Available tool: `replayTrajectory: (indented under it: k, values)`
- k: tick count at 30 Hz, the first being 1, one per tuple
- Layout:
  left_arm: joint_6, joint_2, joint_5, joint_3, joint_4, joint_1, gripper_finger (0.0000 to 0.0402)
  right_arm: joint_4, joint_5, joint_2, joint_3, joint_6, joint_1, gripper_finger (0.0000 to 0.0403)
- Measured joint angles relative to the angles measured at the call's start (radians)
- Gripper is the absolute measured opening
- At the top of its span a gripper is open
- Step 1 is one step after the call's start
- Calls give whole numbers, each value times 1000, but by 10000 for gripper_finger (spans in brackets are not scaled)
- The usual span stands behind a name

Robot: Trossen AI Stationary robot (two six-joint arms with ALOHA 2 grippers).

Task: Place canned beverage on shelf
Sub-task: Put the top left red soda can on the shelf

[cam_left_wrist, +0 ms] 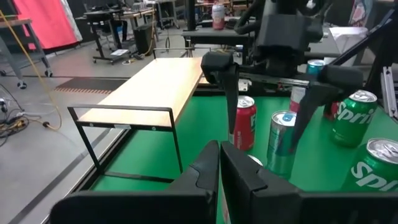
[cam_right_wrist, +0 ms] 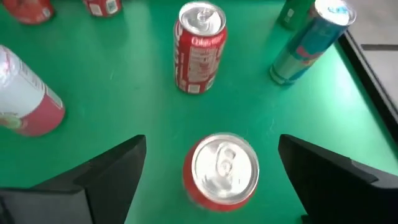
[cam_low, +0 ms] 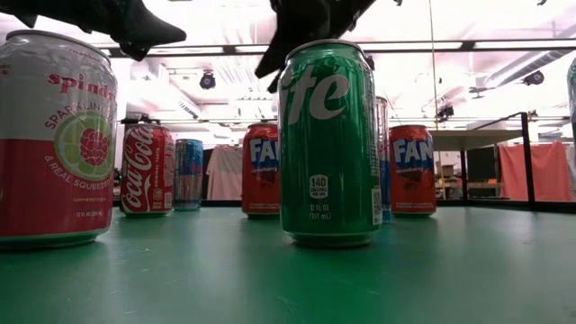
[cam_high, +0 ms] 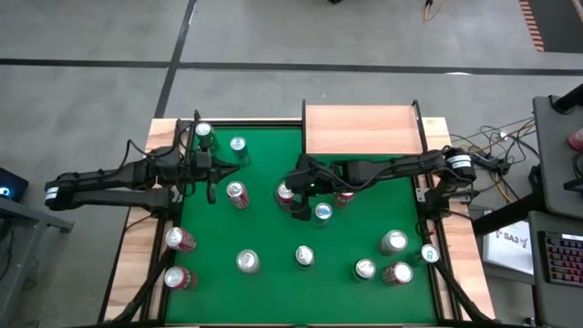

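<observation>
The shelf (cam_high: 363,129) is a light-wood board on thin black posts at the table's far edge; the left wrist view shows the shelf (cam_left_wrist: 155,87) bare. A red can (cam_high: 285,192) stands upright on the green felt near the table's middle. My right gripper (cam_high: 293,195) hangs open just above it. In the right wrist view, my right gripper (cam_right_wrist: 211,142) has one finger on either side of the red can (cam_right_wrist: 221,168), apart from it. My left gripper (cam_left_wrist: 219,168) waits shut at the table's left side (cam_high: 211,175), holding nothing.
Close by the red can stand a slim blue can (cam_high: 322,212) and another red can (cam_high: 343,198). A cola can (cam_right_wrist: 199,56) stands farther left. Several more cans are scattered along the near and left parts of the felt. A green can (cam_low: 328,144) stands large in the low view.
</observation>
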Motion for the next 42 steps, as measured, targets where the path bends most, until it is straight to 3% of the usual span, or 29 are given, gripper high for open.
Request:
replayTrajectory:
  k: [14,42]
  values:
    - [0,7,0,-3,8,0,0,-249,70,163,192,-3,-5,359]
    - [-22,54,2,-5,29,0,0,-257,-16,179,169,79,-51,359]
